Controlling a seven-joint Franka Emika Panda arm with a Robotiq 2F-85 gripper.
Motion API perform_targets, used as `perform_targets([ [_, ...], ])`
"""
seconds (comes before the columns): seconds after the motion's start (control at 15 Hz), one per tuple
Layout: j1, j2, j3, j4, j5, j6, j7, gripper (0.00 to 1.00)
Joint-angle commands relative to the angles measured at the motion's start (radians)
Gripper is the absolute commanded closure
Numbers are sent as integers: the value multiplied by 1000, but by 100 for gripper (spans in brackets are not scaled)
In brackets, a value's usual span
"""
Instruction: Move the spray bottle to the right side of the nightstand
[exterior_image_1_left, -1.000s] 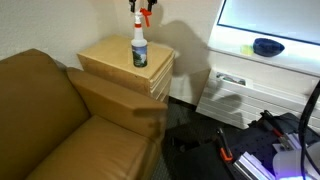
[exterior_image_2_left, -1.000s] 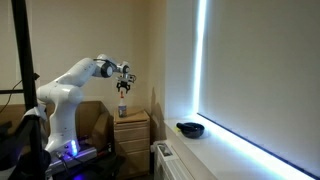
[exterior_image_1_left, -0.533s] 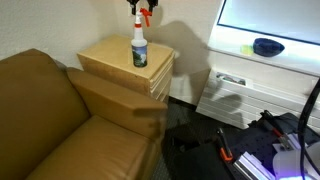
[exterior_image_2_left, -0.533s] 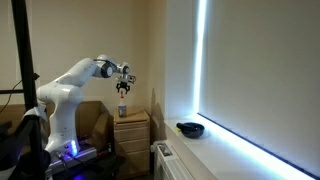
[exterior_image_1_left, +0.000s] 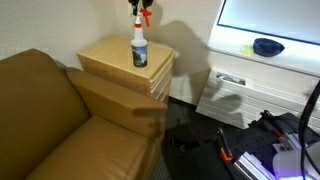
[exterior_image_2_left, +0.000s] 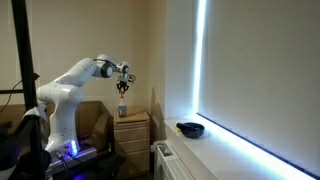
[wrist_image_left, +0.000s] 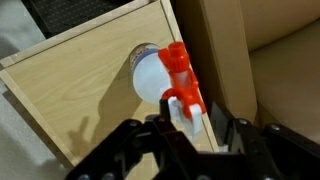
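Your pincer (exterior_image_1_left: 140, 8) is half open and closing on the head of the spray bottle (exterior_image_1_left: 139, 48), which stands upright near the nightstand (exterior_image_1_left: 110, 58) worktop's edge, so it's just being grasped.

Dim room, blown-out glare along the window (exterior_image_2_left: 200, 70), soft shadow beside the nightstand (exterior_image_1_left: 105, 55), blurred claw (wrist_image_left: 187, 132) up close.

In the wrist view the gripper (wrist_image_left: 186, 128) was blurred and cut by the lower edge, and the spray bottle (wrist_image_left: 150, 75) hid its own body beneath its sprayer head. In an exterior view the spray bottle (exterior_image_2_left: 122, 107) was too small to show its label.
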Motion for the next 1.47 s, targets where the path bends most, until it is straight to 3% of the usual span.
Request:
perform_targets([
  [0.0,-5,-11,10,-11,8,11,-18,84],
  [0.13,-6,-9,8,-9,7,7,-10,98],
  [0.53,-15,-11,-3,-7,15,74,34,96],
  [1.07,-71,-36,-20,-36,52,345,226,96],
  [1.13,-55,-23,-23,69,44,279,283,96],
  [1.33,-41,-84,-41,96,6,236,357,96],
  [1.4,-57,-30,-23,75,19,278,311,96],
])
